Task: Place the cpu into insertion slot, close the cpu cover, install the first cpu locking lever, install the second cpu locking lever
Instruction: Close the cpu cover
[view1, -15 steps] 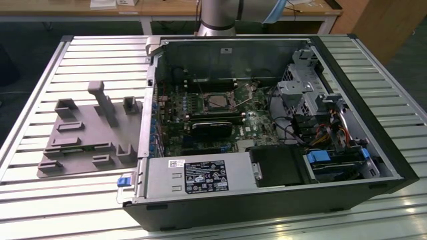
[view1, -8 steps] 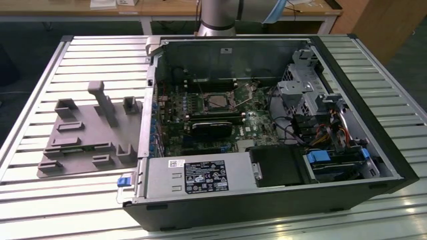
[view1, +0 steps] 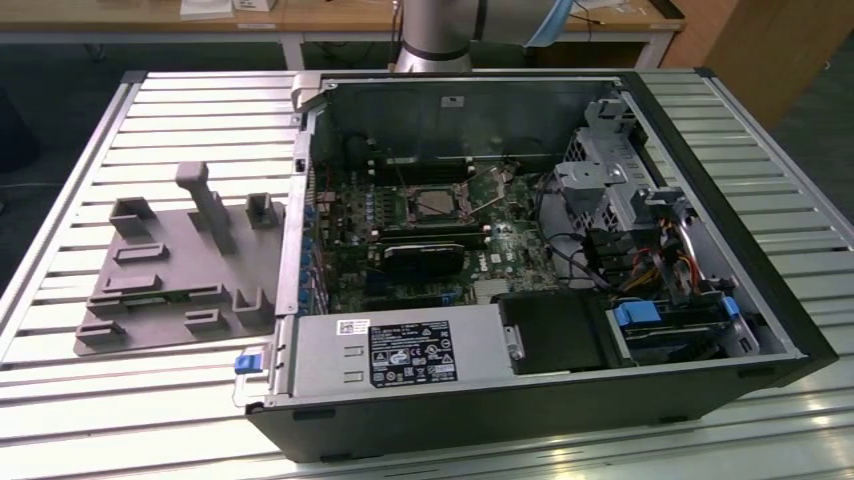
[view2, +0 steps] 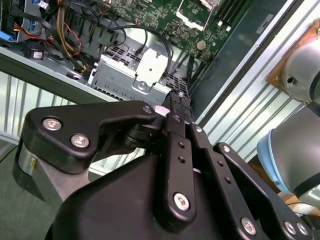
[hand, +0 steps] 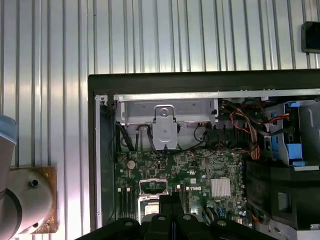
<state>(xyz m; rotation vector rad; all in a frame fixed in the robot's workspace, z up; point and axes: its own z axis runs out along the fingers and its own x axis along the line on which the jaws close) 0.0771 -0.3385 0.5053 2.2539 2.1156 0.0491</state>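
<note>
The cpu (view1: 435, 207) is a small flat square. It seems to sit in its socket in the middle of the green board (view1: 518, 248), though that is hard to be sure of. In the first wrist view the cpu cover (hand: 153, 181), a thin shiny frame, is right beside the socket. The gripper (hand: 173, 201) hangs above that spot, its fingers (view2: 175, 107) pressed close together with nothing between them. There is open room over the socket. The black graphics card (view1: 424, 256) is near on one side, and the walls of the case (view1: 441, 115) stand well apart. The exterior view shows a grey holder (view1: 174, 275) on the table (view1: 80, 160), beside the case at the exterior view's left.
</note>
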